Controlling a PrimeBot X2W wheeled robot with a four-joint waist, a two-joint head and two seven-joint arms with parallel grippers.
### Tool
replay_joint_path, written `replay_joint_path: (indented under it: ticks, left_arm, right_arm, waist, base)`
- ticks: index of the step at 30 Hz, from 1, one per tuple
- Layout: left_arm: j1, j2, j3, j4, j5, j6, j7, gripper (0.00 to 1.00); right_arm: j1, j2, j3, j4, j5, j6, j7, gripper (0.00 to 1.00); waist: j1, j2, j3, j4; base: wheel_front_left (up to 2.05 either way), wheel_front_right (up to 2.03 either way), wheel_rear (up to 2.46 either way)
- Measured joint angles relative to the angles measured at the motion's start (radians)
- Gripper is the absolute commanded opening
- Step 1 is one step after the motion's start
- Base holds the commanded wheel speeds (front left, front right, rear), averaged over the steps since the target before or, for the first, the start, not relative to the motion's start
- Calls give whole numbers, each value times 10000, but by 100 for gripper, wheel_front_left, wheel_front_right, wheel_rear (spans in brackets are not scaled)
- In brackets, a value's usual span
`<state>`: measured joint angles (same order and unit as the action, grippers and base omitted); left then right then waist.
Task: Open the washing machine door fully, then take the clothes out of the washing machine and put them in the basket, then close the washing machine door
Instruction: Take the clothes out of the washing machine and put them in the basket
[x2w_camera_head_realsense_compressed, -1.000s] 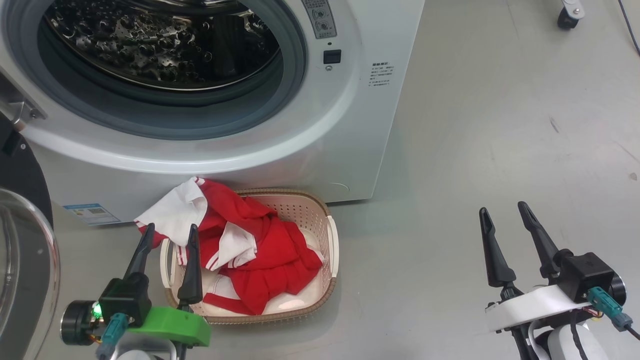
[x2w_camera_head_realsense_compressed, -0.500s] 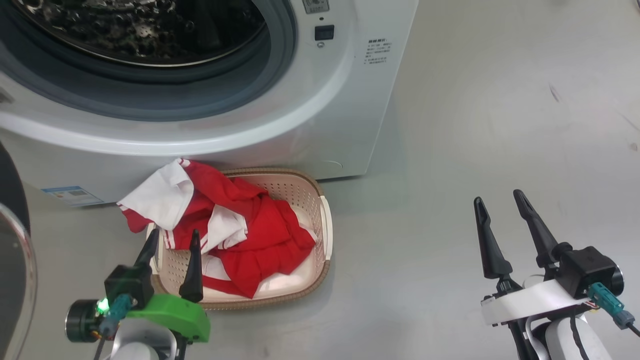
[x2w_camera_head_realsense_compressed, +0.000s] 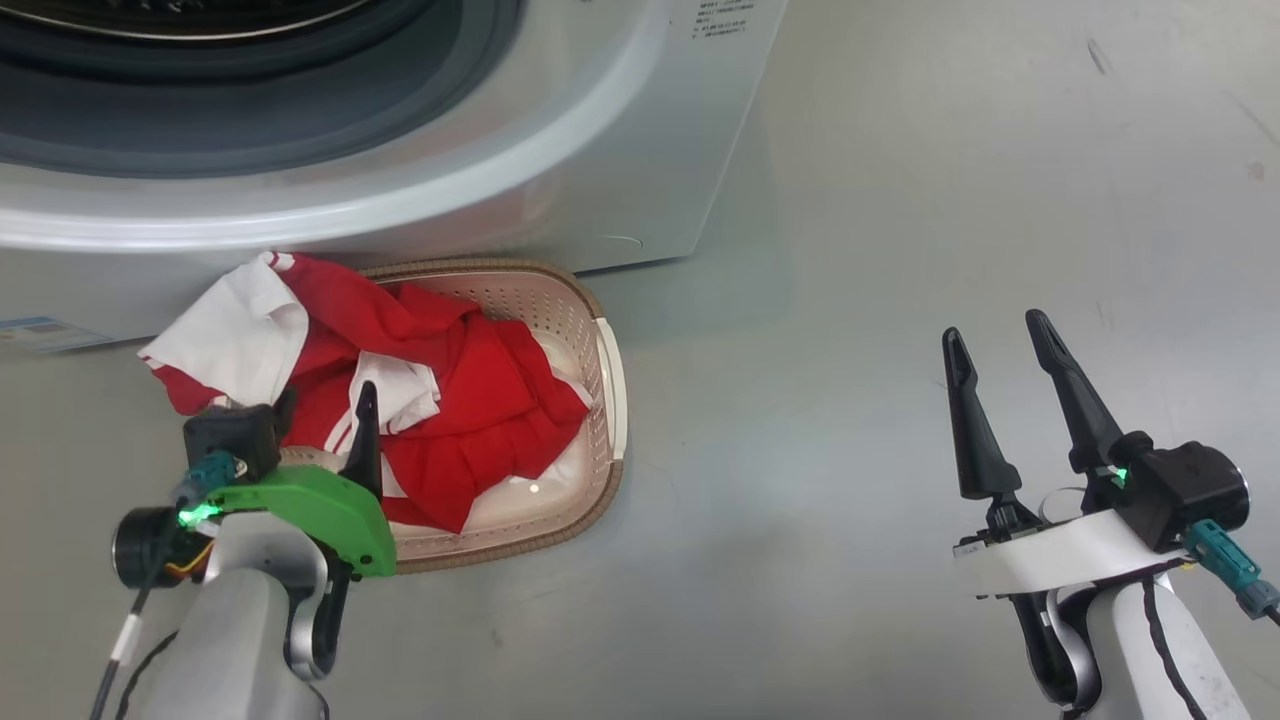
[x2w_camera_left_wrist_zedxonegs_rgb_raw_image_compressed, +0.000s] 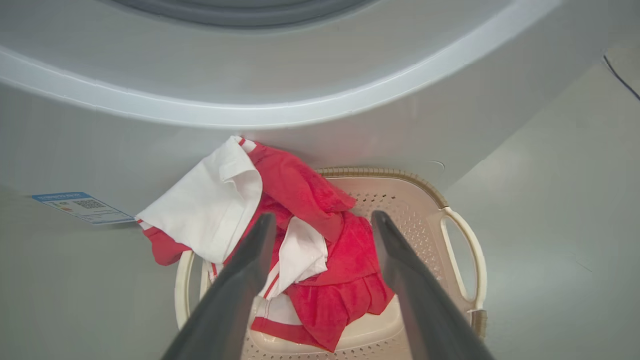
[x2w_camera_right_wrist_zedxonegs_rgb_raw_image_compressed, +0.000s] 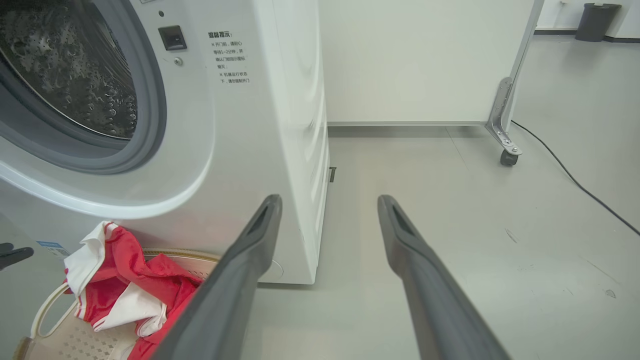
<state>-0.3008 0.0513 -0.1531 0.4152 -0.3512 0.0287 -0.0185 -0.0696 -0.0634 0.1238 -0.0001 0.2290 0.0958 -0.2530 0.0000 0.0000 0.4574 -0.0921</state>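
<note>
Since a second ago the head camera has been tipped down, so the big white washing machine (x2w_camera_head_realsense_compressed: 560, 150) is seen higher up and more of the pale left forearm is shown.

The two long dark fingers of the left gripper (x2w_camera_head_realsense_compressed: 325, 395) are spread wide apart and nothing is held between them. They are pointed at the near left part of the small cream plastic basket with the brown woven-look rim (x2w_camera_head_realsense_compressed: 590, 310). It cannot be told if cloth is touched. The right gripper (x2w_camera_head_realsense_compressed: 992, 327) is spread wide too, with nothing in it, and is held over the bare grey floor (x2w_camera_head_realsense_compressed: 850, 300), well apart from the basket.

One left finger is partly hidden by the black block on the wrist. The machine's round opening is cut off by the top edge. The small print on the machine cannot be read.

The basket is set on the floor right against the machine's front. The bright red and white clothes (x2w_camera_head_realsense_compressed: 480, 400) are heaped in it, and a white part is hung out over the far left rim, near a small blue sticker (x2w_camera_left_wrist_zedxonegs_rgb_raw_image_compressed: 80, 206).
</note>
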Motion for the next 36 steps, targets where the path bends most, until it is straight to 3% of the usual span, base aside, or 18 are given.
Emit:
replay_joint_path:
  ticks: [4, 5, 7, 8, 20, 31, 32, 34, 35, 36]
  left_arm:
    - [-757, 65, 230, 541, -142, -67, 382, 100]
    - [-1675, 384, 633, 1325, -470, -73, 897, 100]
    - [-1984, 504, 800, 1565, -495, -58, 1024, 100]
    - [-2634, 895, 1049, 2033, -497, 59, 1321, 100]
    - [-3957, 1599, 1732, 3158, -625, 368, 1701, 100]
    - [-4753, 1870, 1824, 3584, -621, 456, 1576, 99]
    - [-4806, 1877, 1827, 3634, -619, 460, 1567, 80]
    - [-4879, 1881, 1827, 3791, -591, 468, 1398, 19]
    - [-4896, 1881, 1829, 3864, -591, 468, 1394, 0]
    - [-4911, 1881, 1824, 3916, -591, 470, 1388, 0]
  right_arm:
    - [-267, 12, 84, -105, 27, 6, 0, 100]
    - [-630, 35, 222, -127, 171, 77, 0, 100]
    - [-740, 42, 253, -127, 174, 79, 0, 100]
    - [-966, 73, 307, -113, 297, 86, 0, 100]
    - [-1523, 148, 499, -125, 529, 88, 0, 100]
    - [-1741, 174, 520, -150, 759, 90, 0, 100]
    - [-1747, 176, 522, -148, 769, 92, 0, 100]
    - [-1785, 180, 516, -140, 775, 96, 0, 100]
    - [-1810, 180, 514, -140, 779, 104, 0, 100]
    - [-1842, 180, 506, -138, 784, 104, 0, 100]
  waist:
    - [0, 0, 511, -185]
    - [0, 0, 1257, -490]
    - [0, 0, 1490, -603]
    - [0, 0, 2015, -895]
    - [0, 0, 3040, -1476]
    - [1, 0, 3519, -1695]
    - [1, 0, 3560, -1707]
    - [1, 0, 3620, -1735]
    - [1, 0, 3636, -1745]
    - [1, 0, 3648, -1751]
  base:
    - [0, 0, 0]
    - [0, 0, 0]
    - [0, 0, 0]
    - [0, 0, 0]
    - [0, 0, 0]
    - [0, 0, 0]
    - [0, 0, 0]
    - [0, 0, 0]
    - [0, 0, 0]
    - [0, 0, 0]
